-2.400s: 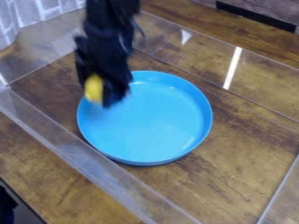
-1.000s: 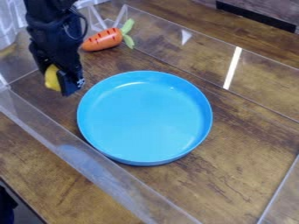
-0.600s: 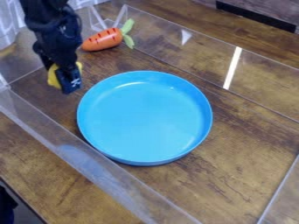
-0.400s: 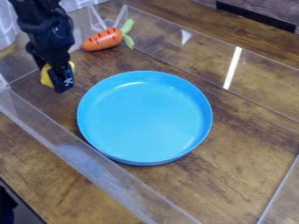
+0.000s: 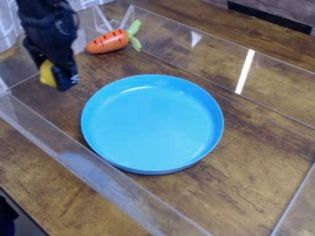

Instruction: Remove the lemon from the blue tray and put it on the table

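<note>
The small yellow lemon (image 5: 46, 73) sits between the black fingers of my gripper (image 5: 53, 76), which is shut on it. Both are at the upper left of the camera view, over the dark wood table (image 5: 264, 161) and well left of the blue tray (image 5: 160, 129). The tray is a wide round dish with nothing in it. The gripper points steeply down, and its body hides the lemon's right side. I cannot tell whether the lemon touches the table.
An orange carrot (image 5: 107, 41) with green leaves lies on the table just behind and to the right of the gripper. Clear plastic walls (image 5: 74, 152) run along the table's left and back edges, close to the gripper.
The gripper has carried the lemon from over the tray's left rim out to the table on the left. Over the last second it has only drifted slightly further left and up in the view.
</note>
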Action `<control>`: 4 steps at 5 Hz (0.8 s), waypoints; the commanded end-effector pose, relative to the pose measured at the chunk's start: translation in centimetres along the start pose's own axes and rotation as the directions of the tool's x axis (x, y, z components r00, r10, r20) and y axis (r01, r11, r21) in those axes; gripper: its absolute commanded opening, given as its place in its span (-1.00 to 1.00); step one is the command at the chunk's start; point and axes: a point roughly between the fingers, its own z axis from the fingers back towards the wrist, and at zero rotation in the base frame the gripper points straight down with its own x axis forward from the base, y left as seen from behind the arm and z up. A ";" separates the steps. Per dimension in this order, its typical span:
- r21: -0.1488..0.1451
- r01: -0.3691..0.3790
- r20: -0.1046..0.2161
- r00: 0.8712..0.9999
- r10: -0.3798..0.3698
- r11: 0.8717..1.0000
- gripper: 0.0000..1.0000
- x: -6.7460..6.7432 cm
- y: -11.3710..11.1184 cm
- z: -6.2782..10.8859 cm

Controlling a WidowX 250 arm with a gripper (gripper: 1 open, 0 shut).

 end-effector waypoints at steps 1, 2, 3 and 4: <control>0.069 -0.073 0.051 0.996 0.070 0.995 -1.00 2.5 0.7 1.9; 0.065 -0.036 0.045 0.998 0.033 0.997 -1.00 2.5 0.1 0.2; 0.069 -0.005 0.040 0.999 0.003 0.998 -1.00 2.7 0.2 -1.4; 0.078 0.008 0.043 0.999 -0.012 0.997 -1.00 2.9 0.9 -1.6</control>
